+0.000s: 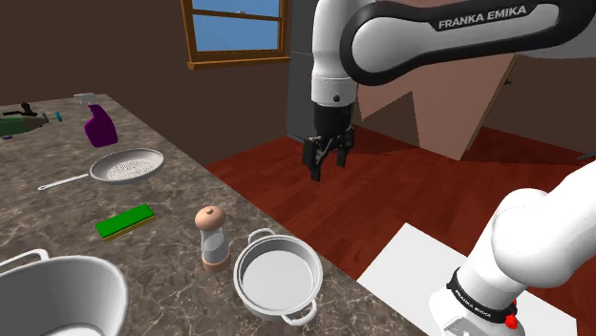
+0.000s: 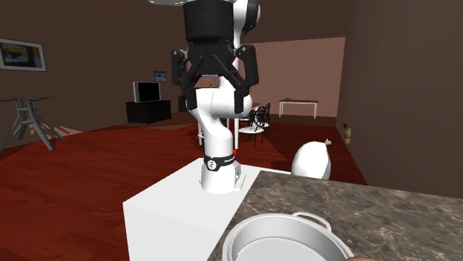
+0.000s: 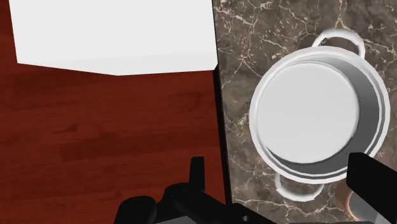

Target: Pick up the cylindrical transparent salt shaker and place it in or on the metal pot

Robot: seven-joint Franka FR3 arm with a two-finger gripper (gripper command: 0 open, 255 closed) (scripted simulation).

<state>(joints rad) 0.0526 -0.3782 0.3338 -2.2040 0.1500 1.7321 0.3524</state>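
The fingers (image 1: 312, 167) hang spread wide and empty in the shoulder view's upper middle, off the bench (image 1: 181, 196). The salt shaker (image 1: 212, 239) stands upright at lower centre, just beside the pot (image 1: 277, 277), which should make for a short carry.

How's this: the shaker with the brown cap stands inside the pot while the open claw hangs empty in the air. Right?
Not quite. The shoulder view shows the shaker standing on the counter beside the pot, not inside it. The claw does hang open and empty in the air.
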